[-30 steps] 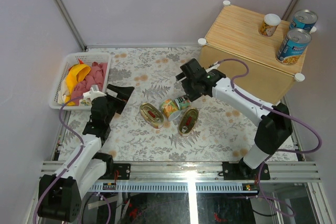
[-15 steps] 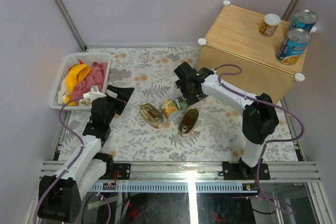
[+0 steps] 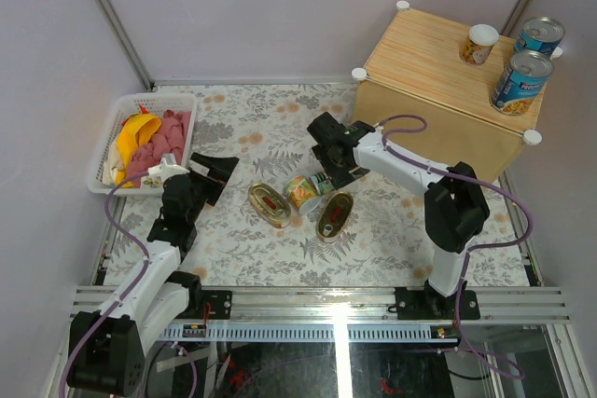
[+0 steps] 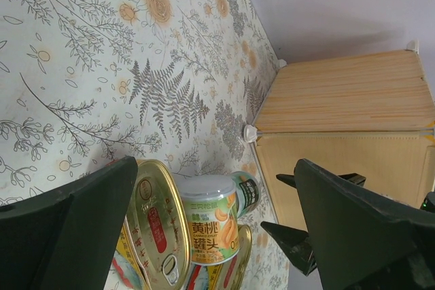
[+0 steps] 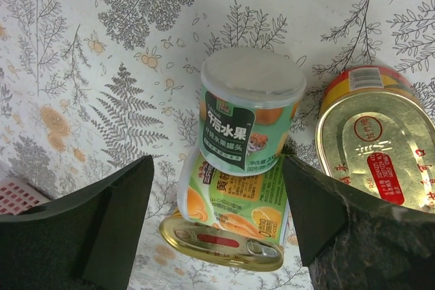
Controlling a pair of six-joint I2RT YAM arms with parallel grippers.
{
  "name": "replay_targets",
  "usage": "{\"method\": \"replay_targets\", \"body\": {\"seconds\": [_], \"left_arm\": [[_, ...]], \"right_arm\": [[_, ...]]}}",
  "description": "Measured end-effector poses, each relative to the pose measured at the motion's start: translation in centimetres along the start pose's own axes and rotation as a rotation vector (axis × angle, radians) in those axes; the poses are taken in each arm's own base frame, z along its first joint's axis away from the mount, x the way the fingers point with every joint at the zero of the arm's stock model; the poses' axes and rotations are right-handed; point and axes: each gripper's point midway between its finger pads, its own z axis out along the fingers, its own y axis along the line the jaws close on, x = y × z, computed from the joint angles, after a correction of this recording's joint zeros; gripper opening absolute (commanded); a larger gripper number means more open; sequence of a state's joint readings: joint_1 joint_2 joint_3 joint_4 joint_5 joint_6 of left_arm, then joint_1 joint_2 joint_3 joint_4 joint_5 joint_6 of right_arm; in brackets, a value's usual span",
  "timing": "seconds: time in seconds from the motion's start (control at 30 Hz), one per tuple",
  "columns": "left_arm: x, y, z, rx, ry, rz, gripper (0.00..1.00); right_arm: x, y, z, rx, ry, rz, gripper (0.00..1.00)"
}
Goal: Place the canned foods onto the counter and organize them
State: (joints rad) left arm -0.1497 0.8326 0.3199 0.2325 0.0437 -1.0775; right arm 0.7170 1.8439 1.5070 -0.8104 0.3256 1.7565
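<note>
This is a robotics lab test cell. A left arm (image 3: 140, 272) and a right arm (image 3: 410, 170) are bolted to an aluminium rail (image 3: 326, 303) at 6 o'clock of a desk (image 3: 261, 109) covered with a floral cloth. Plain pale panels (image 3: 280, 6) on metal struts (image 3: 112, 16) close it in from 9 through 12 to 3 o'clock, and purple cables (image 3: 401, 118) loop along the arms.

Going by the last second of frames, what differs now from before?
The right arm swung its elbow leftward, and the right gripper moved down. Its jaws are open over the small cans, and nothing was gripped or released. The left gripper, the two gold tins and the three cans on the counter stayed put.
</note>
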Motion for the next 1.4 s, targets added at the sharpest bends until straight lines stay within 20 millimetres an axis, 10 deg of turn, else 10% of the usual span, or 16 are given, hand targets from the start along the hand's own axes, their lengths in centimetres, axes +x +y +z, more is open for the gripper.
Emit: {"method": "replay_targets", "body": {"seconds": [1.4], "left_arm": [[0.5,1.4,0.4,-0.040,0.019,0.041,1.00]], "right_arm": [[1.4,-2.0,5.2,0.091,-0.010,-0.035,0.73]]}}
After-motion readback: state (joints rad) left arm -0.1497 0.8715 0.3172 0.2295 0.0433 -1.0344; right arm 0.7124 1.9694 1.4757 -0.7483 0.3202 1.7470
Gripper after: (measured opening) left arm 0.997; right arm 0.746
